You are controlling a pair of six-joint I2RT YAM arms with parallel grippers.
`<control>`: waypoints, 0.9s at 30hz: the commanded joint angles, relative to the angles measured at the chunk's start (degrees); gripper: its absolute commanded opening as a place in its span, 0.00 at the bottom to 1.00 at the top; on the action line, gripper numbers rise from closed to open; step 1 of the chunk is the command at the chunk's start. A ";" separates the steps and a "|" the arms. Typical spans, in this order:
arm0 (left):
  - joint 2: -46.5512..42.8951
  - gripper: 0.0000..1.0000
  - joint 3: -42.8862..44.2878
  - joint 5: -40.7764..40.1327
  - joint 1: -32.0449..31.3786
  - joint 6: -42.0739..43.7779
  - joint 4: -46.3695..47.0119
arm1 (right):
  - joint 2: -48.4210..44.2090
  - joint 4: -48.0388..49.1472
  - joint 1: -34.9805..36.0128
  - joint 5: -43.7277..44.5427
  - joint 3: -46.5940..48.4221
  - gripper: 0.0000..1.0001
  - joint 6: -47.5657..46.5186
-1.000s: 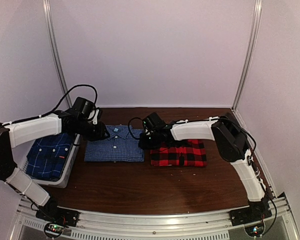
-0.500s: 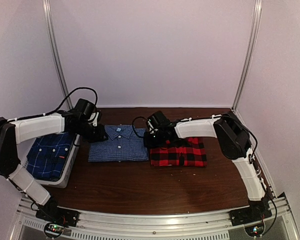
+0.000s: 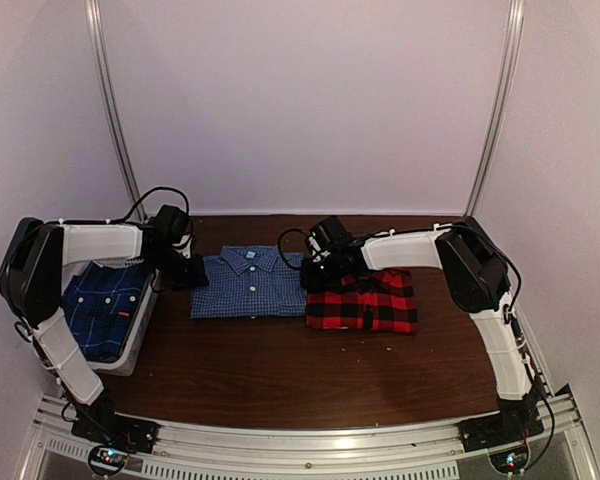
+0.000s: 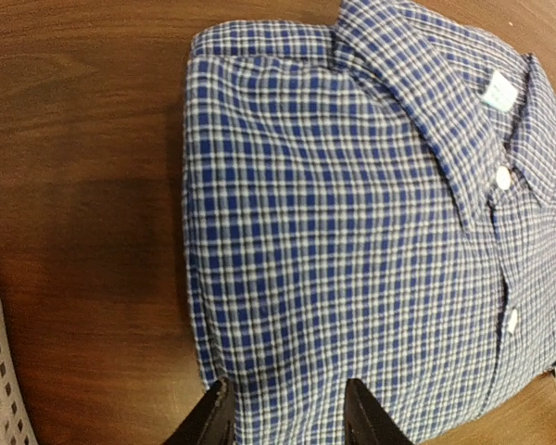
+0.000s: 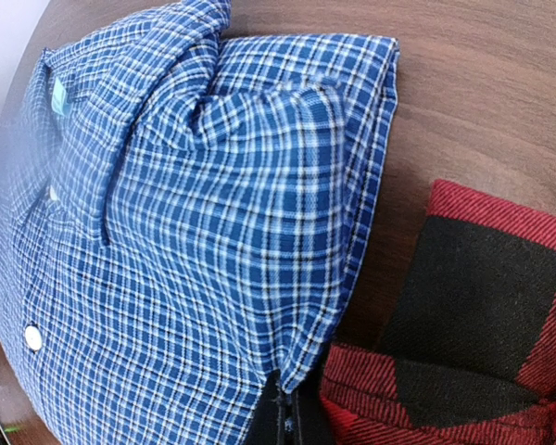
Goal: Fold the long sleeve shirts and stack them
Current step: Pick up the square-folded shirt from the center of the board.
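Gingham shirt (image 3: 248, 287) lies crosswise, collar rearward; left fingers (image 4: 213, 419) spread, right fingers (image 5: 280, 425) pinch its edge.

The overhead view is dim and grainy, its walls (image 3: 310, 100) tinted pink and the table (image 3: 280, 370) dark. Both wrist views are brighter and sharp on the blue checked shirt (image 4: 352, 232); a soft shadow lies on the wood beside it, and the right view's left edge blurs pale.
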 commanded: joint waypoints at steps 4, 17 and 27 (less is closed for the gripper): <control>7.21 0.44 6.58 -2.85 1.49 0.74 1.36 | -1.40 -2.29 -0.22 -0.78 -1.29 0.00 -1.00; 13.01 0.56 8.15 -8.46 1.49 1.01 0.89 | -1.59 -2.11 -0.23 -1.42 -1.31 0.00 -1.16; 13.65 0.57 7.74 -4.94 1.49 1.02 2.04 | -1.48 -1.79 -0.18 -2.10 -0.96 0.00 -0.96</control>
